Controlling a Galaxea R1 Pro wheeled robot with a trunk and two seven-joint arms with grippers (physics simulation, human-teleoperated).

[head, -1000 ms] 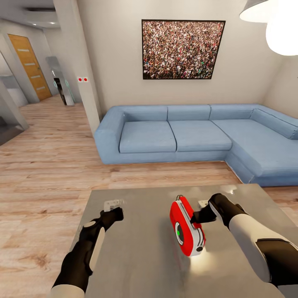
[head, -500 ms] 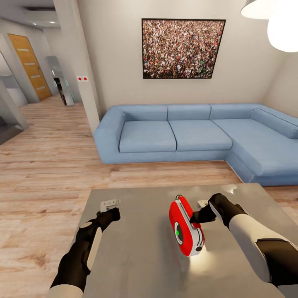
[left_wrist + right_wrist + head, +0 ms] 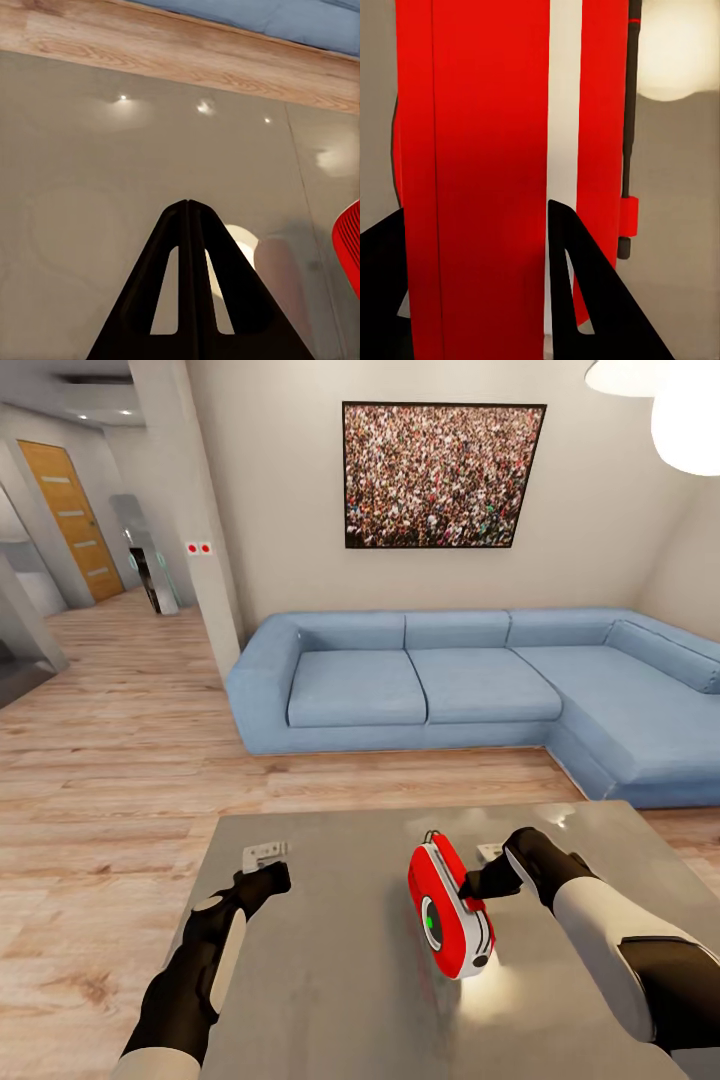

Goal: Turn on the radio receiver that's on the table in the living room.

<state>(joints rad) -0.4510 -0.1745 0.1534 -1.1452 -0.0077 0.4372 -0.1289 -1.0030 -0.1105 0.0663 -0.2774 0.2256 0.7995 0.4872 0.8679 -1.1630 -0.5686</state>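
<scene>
Right wrist view: our right gripper [image 3: 484, 247] has its two black fingers [image 3: 585, 300] apart, one each side of the radio receiver [image 3: 502, 150], which sits between them. We can't tell for sure if the pads press on it. Red body, white edge band, thin dark rod along one side.

Head view: right gripper [image 3: 478, 882] comes in from the table's [image 3: 330, 980] right side and meets the receiver [image 3: 450, 910] at its upper back edge. The receiver stands up on edge, tilted, round dial w/ a green spot facing us, wire loop at top. It sits right of the table's centre, nearer the far edge than the near one. Bright lamp glare on the glossy top just by its foot.

Left wrist view: left gripper [image 3: 189, 206] fingers are pressed together to a point, nothing between them, low over the bare grey top. Red sliver of the receiver [image 3: 349, 244] well off to the side.

Head view: left gripper [image 3: 270, 878] is near the table's left edge, apart from the receiver. Beyond the far edge: wood floor [image 3: 120, 760], blue L sofa [image 3: 470, 690], crowd picture [image 3: 443, 475] on beige wall.
</scene>
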